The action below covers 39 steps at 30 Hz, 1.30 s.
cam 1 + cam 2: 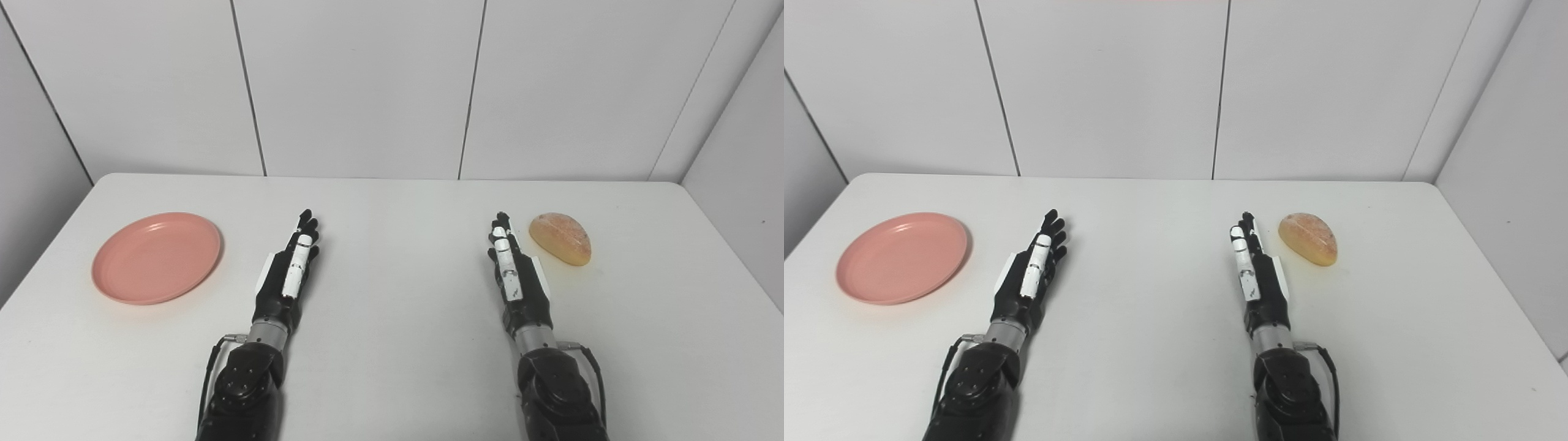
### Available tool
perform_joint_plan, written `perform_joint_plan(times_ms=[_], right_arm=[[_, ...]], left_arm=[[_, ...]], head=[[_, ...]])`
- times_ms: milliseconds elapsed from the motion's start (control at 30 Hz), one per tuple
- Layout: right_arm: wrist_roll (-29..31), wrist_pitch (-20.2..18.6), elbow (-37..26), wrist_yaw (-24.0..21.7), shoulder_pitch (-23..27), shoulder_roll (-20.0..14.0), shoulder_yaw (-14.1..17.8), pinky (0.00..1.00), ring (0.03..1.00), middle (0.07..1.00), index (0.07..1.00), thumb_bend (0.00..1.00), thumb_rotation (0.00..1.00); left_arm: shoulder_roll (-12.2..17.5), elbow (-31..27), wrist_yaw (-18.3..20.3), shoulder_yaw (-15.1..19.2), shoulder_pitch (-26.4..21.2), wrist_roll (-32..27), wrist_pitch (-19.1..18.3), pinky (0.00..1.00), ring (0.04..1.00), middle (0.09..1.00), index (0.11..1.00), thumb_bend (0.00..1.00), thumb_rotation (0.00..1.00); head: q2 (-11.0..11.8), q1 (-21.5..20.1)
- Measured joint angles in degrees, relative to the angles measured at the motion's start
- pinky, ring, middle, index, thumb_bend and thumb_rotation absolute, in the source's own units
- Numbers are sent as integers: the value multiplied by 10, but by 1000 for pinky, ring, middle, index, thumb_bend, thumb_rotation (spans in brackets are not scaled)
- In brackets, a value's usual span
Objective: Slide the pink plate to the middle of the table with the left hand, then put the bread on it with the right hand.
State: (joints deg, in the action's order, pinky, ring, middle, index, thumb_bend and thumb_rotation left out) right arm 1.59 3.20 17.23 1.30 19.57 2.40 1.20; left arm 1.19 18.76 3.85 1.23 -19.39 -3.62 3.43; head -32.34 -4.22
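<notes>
1. Two black forearms enter from the bottom edge, one at lower left of centre, one at lower right of centre.
2. Left hand [293, 269]: lower-middle of the frame, left of centre, edge-on, thumb side up. Fingers straight, extended toward the far wall, close together, gripping nothing. White panels along the top finger and the wrist side.
3. Right hand [511, 263]: lower-middle, right of centre, same edge-on pose. Fingers straight and extended, holding nothing.
4. Both hands sit low over the white table [392, 343]; contact with the surface can't be confirmed.
5. Pink plate [156, 257]: one, round, shallow, salmon-pink, raised rim, nothing on it. Middle-left of the frame, flat on the table, left of the left hand, clearly apart from it.
6. Bread [560, 238]: one, oval roll, golden tan crust with a paler speckled top, lying diagonally. Middle-right of the frame, just beside the right hand's fingertips, small gap visible.
7. Count: two hands, one plate, one bread.
8. Far: white panelled wall [367, 86] with dark vertical seams across the upper frame.
</notes>
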Motion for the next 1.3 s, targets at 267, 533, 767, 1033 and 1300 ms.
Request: perform_joint_plan(times_ms=[267,533,767,1033,1300], right_arm=[[0,0,0,0,0,0,0,1000,989,1000,1000,572,958],[3,0,-1,0,0,0,0,1000,993,1000,1000,577,955],[3,0,-1,0,0,0,0,1000,992,1000,1000,569,966],[3,0,-1,0,0,0,0,999,986,1000,1000,574,948],[7,0,-1,2,0,0,1,999,989,1000,1000,551,950]], left_arm=[[1,0,1,-1,0,0,0,1000,1000,1000,1000,424,1000],[1,0,2,-2,0,0,1,1000,1000,1000,1000,420,1000],[2,0,2,-2,0,1,2,1000,1000,1000,1000,421,1000],[2,0,2,-3,0,1,2,1000,1000,1000,1000,418,1000],[1,0,2,-4,0,1,2,1000,1000,1000,1000,442,1000]], head=[[-2,-1],[-2,-1],[-2,-1],[-3,0],[5,42]])
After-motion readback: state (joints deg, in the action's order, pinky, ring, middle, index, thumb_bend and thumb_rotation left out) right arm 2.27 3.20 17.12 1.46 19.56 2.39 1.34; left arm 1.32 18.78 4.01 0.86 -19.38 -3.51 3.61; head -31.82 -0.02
